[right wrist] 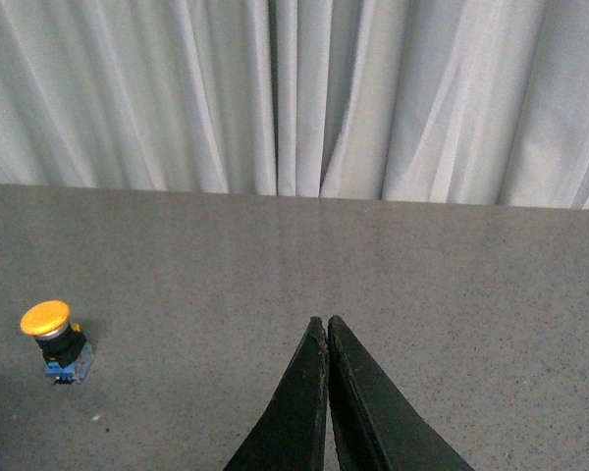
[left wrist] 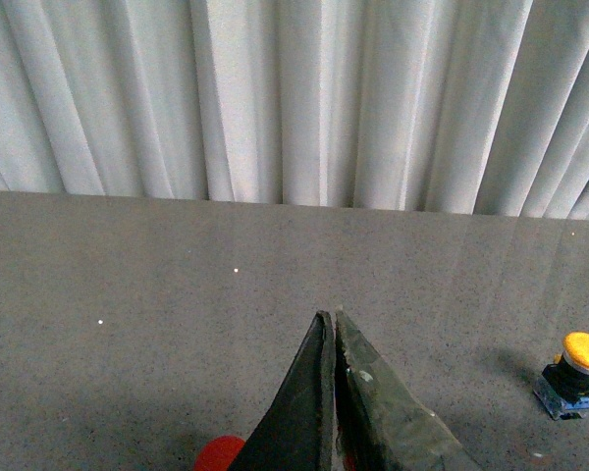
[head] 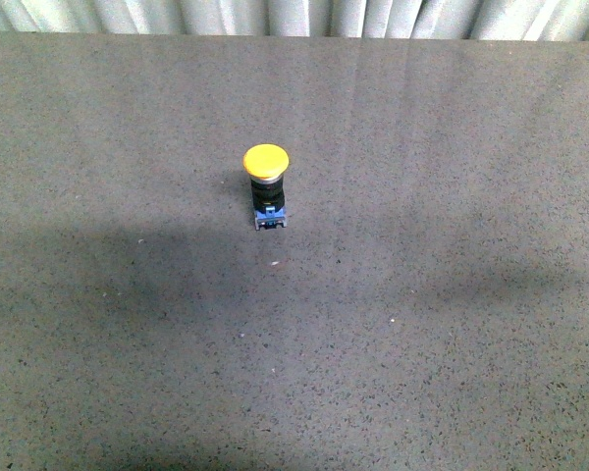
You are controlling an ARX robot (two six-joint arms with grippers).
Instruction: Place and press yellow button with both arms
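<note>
The yellow button [head: 266, 186] stands upright on the grey table, round yellow cap on top, black body and blue-grey base below. Neither arm shows in the front view. In the left wrist view the button [left wrist: 573, 375] stands apart from my left gripper [left wrist: 331, 317], which is shut and empty. In the right wrist view the button [right wrist: 54, 341] stands well apart from my right gripper [right wrist: 323, 322], also shut and empty. Both grippers are off the button, one to each side of it.
The grey speckled table [head: 422, 324] runs back to a far edge with a white pleated curtain [head: 294, 15] behind it. A red rounded object [left wrist: 219, 454] shows beside my left gripper's fingers in the left wrist view.
</note>
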